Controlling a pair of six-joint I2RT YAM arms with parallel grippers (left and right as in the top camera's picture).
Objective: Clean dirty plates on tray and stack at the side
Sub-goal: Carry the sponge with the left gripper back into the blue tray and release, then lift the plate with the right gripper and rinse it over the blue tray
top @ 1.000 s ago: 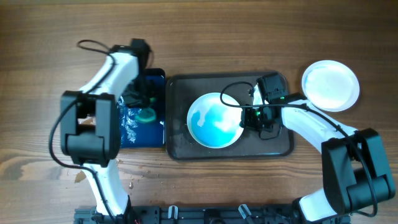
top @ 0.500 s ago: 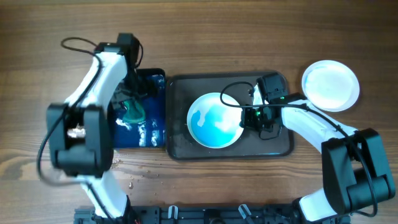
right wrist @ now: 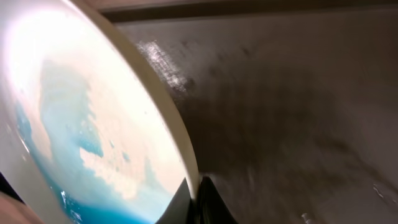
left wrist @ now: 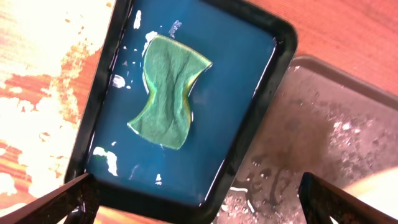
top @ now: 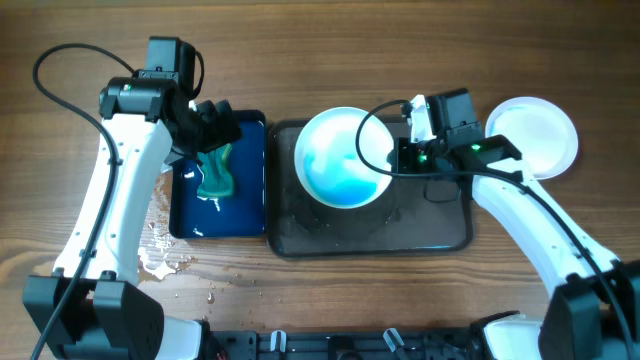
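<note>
A dirty plate (top: 342,157), white with a blue wash in its bowl, hangs tilted over the far left part of the dark grey tray (top: 430,225). My right gripper (top: 398,156) is shut on its right rim. In the right wrist view the fingers (right wrist: 211,202) pinch the rim of the plate (right wrist: 81,124) above the wet tray (right wrist: 298,93). My left gripper (top: 212,125) stands open and empty above the far end of the blue tray (top: 248,215). A green sponge (left wrist: 168,90) lies loose in that tray, and the left gripper (left wrist: 199,205) is above its far end.
A clean white plate (top: 532,137) rests on the wood to the right of the grey tray. Water is splashed on the table (top: 160,245) left of the blue tray. The blue tray (left wrist: 249,68) butts against the grey tray (left wrist: 336,124).
My left gripper opened, dropped the sponge into the blue tray and drew back to the far left. The right arm lifted the plate and carried it toward the tray's far edge.
</note>
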